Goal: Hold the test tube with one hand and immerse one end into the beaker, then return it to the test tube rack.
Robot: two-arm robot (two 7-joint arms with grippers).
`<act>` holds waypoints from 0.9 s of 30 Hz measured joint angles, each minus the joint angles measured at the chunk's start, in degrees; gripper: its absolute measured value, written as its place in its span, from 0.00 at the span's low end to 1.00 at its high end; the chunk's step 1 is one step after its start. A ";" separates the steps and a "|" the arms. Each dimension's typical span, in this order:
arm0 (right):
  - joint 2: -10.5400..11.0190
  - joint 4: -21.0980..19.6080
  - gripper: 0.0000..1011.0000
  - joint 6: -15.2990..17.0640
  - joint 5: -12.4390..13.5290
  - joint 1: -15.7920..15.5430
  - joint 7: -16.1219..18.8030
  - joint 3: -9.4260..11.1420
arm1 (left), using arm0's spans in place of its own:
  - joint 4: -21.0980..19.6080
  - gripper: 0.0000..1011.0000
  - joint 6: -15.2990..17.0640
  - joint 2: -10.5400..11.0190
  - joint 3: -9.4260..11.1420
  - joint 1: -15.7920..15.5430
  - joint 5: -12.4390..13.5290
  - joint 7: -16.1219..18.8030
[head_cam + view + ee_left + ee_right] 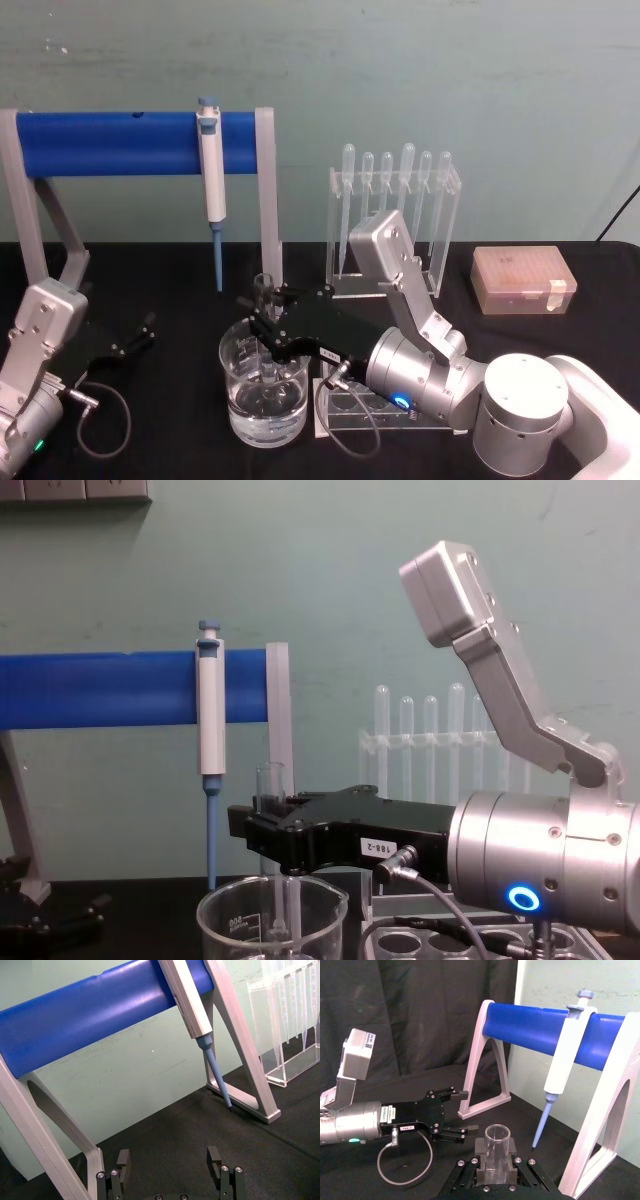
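Test tube point(264, 292) clamped upright in the right gripper point(265, 335), jaws closed on its upper part just under the rim, lower end down inside the beaker point(240, 400). Sits near the front of the table, with the clear test tube rack point(345, 408) just beside the beaker on the right, under the right forearm. Looks like the dipping step; return to the rack not yet done.

Left gripper point(135, 335) low over the black cloth on the left, well apart from the beaker, jaws apart and holding nothing.

Farther back: white-and-blue pipettor point(212, 175) hanging on the blue bar point(110, 142), a stand of plastic pipettes point(395, 195), a tan tip box point(523, 280).

Risks from here:
- Glass knocking glass if lowered too far.
- Beaker dragged or tipped by any sideways move before the tube lifts clear of the rim.
- Smooth wet glass slipping in flat jaws.
- A missed hole on the way back, since the forearm covers much of the rack.

Hard to tell through glass and water whether the tube's round end reaches the liquid. Beaker base cut off at the chest view's lower edge.
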 joint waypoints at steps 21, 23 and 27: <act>0.00 0.00 0.22 0.00 0.00 0.00 0.00 0.00 | 0.00 0.99 0.00 0.00 0.00 0.00 0.00 0.00; 0.00 0.00 0.22 0.00 0.00 0.00 0.00 0.00 | 0.00 0.99 0.00 0.00 0.00 0.00 0.00 0.00; 0.00 0.00 0.22 0.00 0.00 0.00 0.00 0.00 | 0.00 0.99 0.00 0.00 0.00 0.00 0.00 0.00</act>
